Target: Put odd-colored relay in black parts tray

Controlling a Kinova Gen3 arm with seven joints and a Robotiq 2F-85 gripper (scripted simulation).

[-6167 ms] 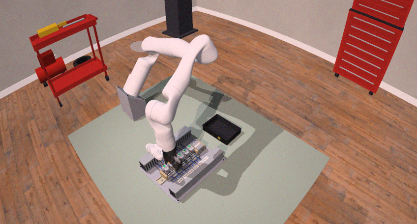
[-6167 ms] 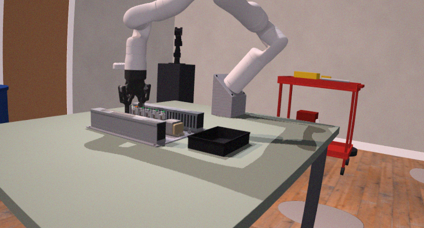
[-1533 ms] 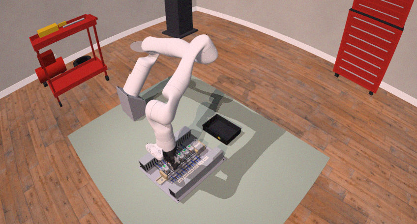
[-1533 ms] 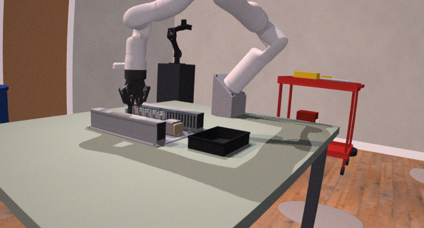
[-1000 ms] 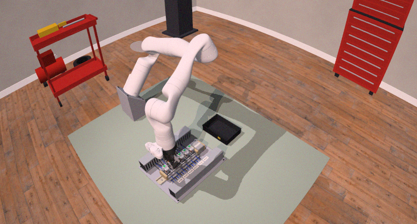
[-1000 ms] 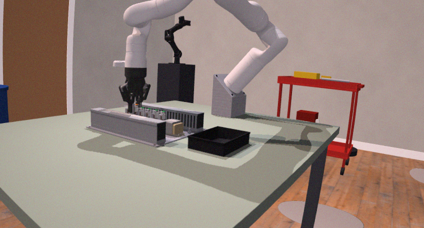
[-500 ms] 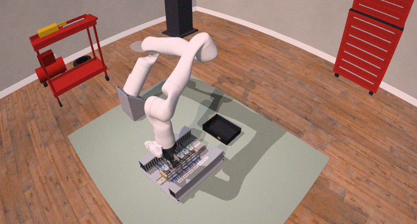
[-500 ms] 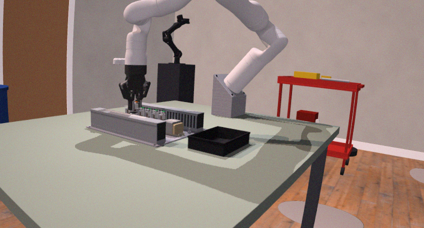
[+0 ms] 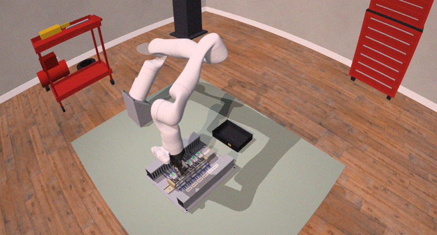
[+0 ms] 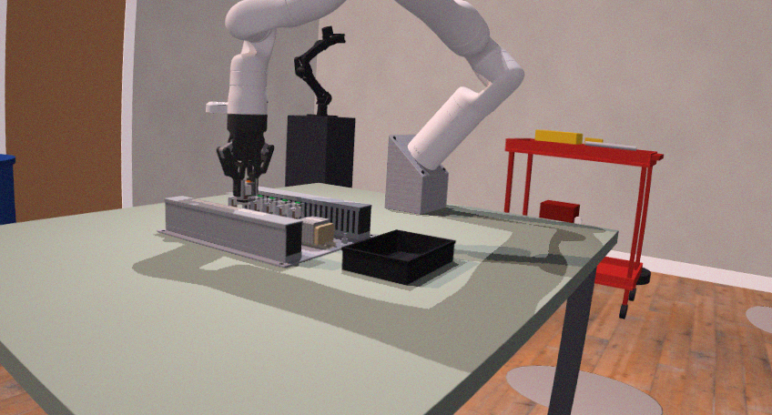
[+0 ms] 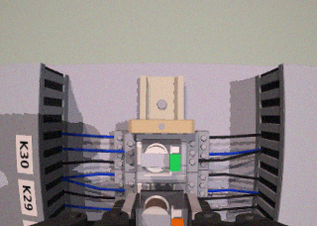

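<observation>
End effector: the Robotiq 2F-85 gripper (image 9: 183, 170) (image 10: 247, 193) (image 11: 161, 207) points down, fingers partly closed on the orange-button relay (image 10: 248, 188) (image 11: 155, 217), one finger at each side. In the exterior view its orange button (image 10: 248, 181) (image 11: 177, 221) sits above the level of the green ones: relay raised relative to the row. Lower end hidden; clearance from the socket cannot be read.

Adjacent: a green-button relay (image 9: 174, 176) (image 11: 160, 159) stands in its socket beside the held one, next to a beige end stop (image 9: 173, 183) (image 11: 161, 126) on the DIN rail (image 11: 144, 99). Blue and black wires run from the sockets to both sides. Labels K30 (image 11: 24, 154) and K29 (image 11: 28, 198) are legible.

Obstacles: the row is flanked by the labelled wiring duct (image 9: 208, 182) (image 10: 232, 229) (image 11: 52, 147) and the opposite slotted duct (image 9: 192, 144) (image 10: 346, 218) (image 11: 271, 147). Further green-button relays and the terminal block (image 9: 208, 153) (image 10: 317, 229) lie between gripper and tray.

Outward: black parts tray (image 9: 232, 134) (image 10: 376, 265), nothing visible inside, on the green tabletop (image 9: 291, 202) (image 10: 217, 324) (image 11: 158, 28), apart from the panel. Red tool cart (image 9: 70, 32) (image 10: 584, 152) stands off the table.
</observation>
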